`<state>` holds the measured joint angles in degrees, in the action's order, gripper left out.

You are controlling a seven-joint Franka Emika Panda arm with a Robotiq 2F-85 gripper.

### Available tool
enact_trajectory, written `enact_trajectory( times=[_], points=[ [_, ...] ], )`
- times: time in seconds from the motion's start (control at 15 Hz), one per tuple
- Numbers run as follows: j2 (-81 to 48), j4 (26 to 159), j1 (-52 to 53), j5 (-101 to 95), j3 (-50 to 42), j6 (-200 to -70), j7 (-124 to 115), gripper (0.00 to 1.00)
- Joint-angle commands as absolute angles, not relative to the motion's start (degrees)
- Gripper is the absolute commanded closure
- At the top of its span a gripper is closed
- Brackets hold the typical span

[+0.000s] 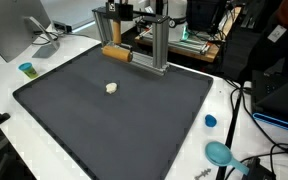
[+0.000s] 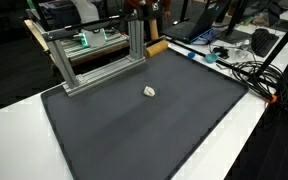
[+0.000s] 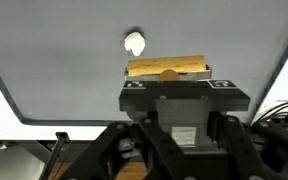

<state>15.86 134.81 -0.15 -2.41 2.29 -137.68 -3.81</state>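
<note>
- The gripper (image 3: 184, 100) fills the lower half of the wrist view as a dark mass. Its fingertips are not distinct there, but the jaws are partly open, and a wooden piece is held between them.
- Just beyond the gripper in the wrist view is the wooden piece (image 3: 167, 68), long side across the picture, held above the dark mat (image 3: 74, 70).
- A little past the piece and slightly to its left in that view sits a small white lump (image 3: 135, 42), apart from the piece and alone on the mat.
- In both exterior views the gripper hangs high at the top edge, over a metal frame (image 1: 149, 40) that stands on the far edge of the mat.
- The wooden piece hangs from the gripper, and the white lump (image 1: 111, 87) is nearer the middle of the mat, well below the gripper.
- The mat covers most of a white table (image 1: 4, 95).
- Off the mat, a blue cup (image 1: 26, 69) stands near one corner, while a blue cap (image 1: 210, 121) and what seems to be a teal scoop (image 1: 219, 153) lie along the opposite side.
- Cables (image 2: 249, 72) trail across the table edge in an exterior view.
</note>
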Motion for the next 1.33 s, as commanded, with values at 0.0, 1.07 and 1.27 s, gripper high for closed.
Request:
enact_trajectory(
  times=[0.0,1.07,1.27],
  points=[
    [14.73,133.75,0.09,-2.44,2.23,-137.31,-3.96,0.53],
    [-4.86,121.65,-1.40,-7.48,0.22,-139.28,-1.16,0.78],
    [-10.93,117.42,-1.89,-8.93,-1.47,-138.81,-0.64,0.78]
  ],
)
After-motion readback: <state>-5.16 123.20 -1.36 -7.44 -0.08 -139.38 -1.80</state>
